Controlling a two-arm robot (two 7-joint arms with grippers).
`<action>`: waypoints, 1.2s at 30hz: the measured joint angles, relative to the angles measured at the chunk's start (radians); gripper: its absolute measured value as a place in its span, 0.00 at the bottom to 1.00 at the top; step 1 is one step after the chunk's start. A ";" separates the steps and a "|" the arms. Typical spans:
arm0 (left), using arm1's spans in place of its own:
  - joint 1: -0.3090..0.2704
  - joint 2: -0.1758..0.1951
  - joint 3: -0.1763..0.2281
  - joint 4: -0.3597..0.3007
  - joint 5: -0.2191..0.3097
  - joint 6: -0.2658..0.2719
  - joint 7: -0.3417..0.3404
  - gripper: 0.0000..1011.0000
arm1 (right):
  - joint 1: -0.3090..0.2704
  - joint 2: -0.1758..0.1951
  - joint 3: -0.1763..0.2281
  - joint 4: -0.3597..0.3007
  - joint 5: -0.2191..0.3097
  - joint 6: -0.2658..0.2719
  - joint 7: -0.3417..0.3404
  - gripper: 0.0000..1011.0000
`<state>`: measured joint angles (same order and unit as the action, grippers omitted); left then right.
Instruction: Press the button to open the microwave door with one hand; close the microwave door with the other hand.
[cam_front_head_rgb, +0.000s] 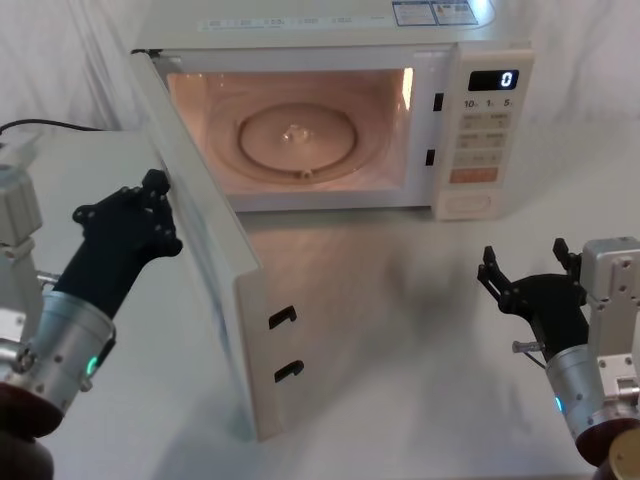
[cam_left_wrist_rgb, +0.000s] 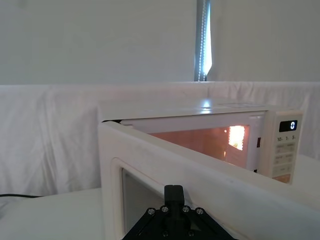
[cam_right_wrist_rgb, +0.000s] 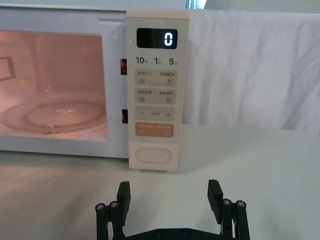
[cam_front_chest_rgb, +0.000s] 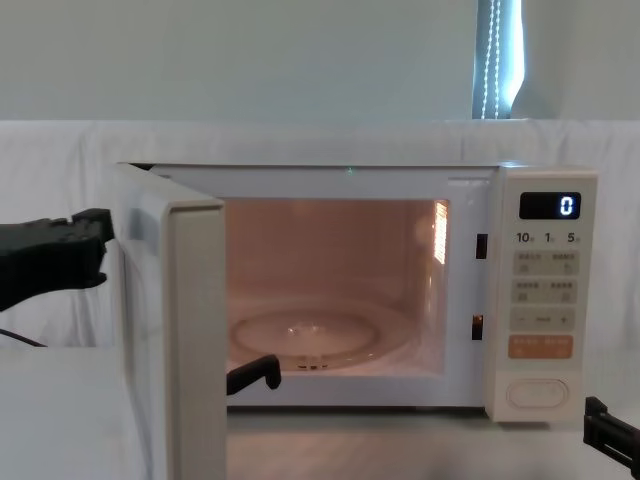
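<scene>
The microwave door (cam_front_head_rgb: 215, 270) stands wide open, swung out toward me on its left hinge; its cream outer face shows in the left wrist view (cam_left_wrist_rgb: 200, 170) and its edge in the chest view (cam_front_chest_rgb: 190, 330). My left gripper (cam_front_head_rgb: 157, 200) (cam_left_wrist_rgb: 174, 195) (cam_front_chest_rgb: 95, 240) is shut, its tip at the door's outer face, touching or nearly so. The button (cam_right_wrist_rgb: 153, 155) (cam_front_head_rgb: 470, 203) (cam_front_chest_rgb: 537, 392) is the wide cream pill at the bottom of the control panel. Well short of it, my right gripper (cam_front_head_rgb: 527, 265) (cam_right_wrist_rgb: 169, 195) hovers open and holds nothing.
The lit cavity holds a glass turntable (cam_front_head_rgb: 295, 135). An orange key (cam_right_wrist_rgb: 153, 130) sits just above the button, and the display (cam_right_wrist_rgb: 157, 38) reads 0. A black cable (cam_front_head_rgb: 50, 125) lies at the back left. White cloth covers the table (cam_front_head_rgb: 400, 340) and the wall behind.
</scene>
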<state>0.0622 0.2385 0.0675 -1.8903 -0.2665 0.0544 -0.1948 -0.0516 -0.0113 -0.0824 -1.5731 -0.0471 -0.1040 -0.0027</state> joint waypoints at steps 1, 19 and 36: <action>-0.005 0.000 0.003 0.005 0.000 0.001 -0.001 0.00 | 0.000 0.000 0.000 0.000 0.000 0.000 0.000 0.99; -0.130 -0.010 0.077 0.156 0.019 -0.047 -0.018 0.00 | 0.000 0.000 0.000 0.000 0.000 0.000 0.000 0.99; -0.232 -0.049 0.144 0.249 0.029 -0.067 -0.034 0.00 | 0.000 0.000 0.000 0.000 0.000 0.000 0.000 0.99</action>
<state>-0.1694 0.1892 0.2111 -1.6414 -0.2373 -0.0127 -0.2285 -0.0516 -0.0113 -0.0824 -1.5731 -0.0471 -0.1040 -0.0026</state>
